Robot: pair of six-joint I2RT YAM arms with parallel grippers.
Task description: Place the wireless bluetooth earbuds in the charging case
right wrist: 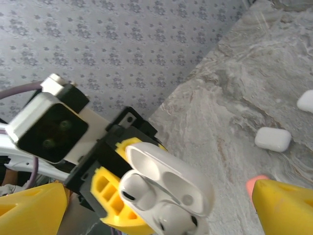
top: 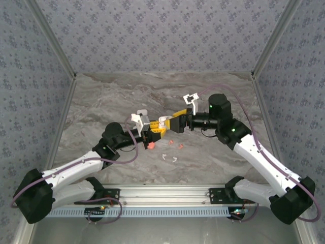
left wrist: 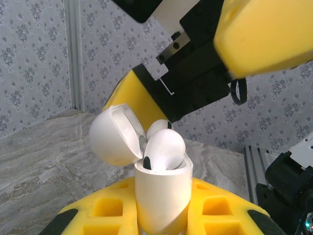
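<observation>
My left gripper (top: pixel 155 129) is shut on the lower body of a white charging case (left wrist: pixel 161 196), which stands upright between its yellow pads (left wrist: pixel 98 218). The hinged lid (left wrist: pixel 115 134) stands open. Two white earbuds sit in the case: one (left wrist: pixel 166 149) in front and one (left wrist: pixel 159 126) behind it. My right gripper (top: pixel 176 122) is open, with its yellow fingers (right wrist: pixel 286 205) spread wide on either side of the case (right wrist: pixel 171 176) and not touching it. From the left wrist, one of those fingers (left wrist: pixel 264 34) hangs just above the case.
Small salmon-pink pieces (top: pixel 151 146) (top: pixel 171 142) and white pieces (top: pixel 164 155) (top: pixel 174 159) lie loose on the marble table (top: pixel 101 101) just in front of the grippers. Two white rounded pieces (right wrist: pixel 273 138) (right wrist: pixel 305 100) rest on the table beyond the case. Patterned walls enclose three sides.
</observation>
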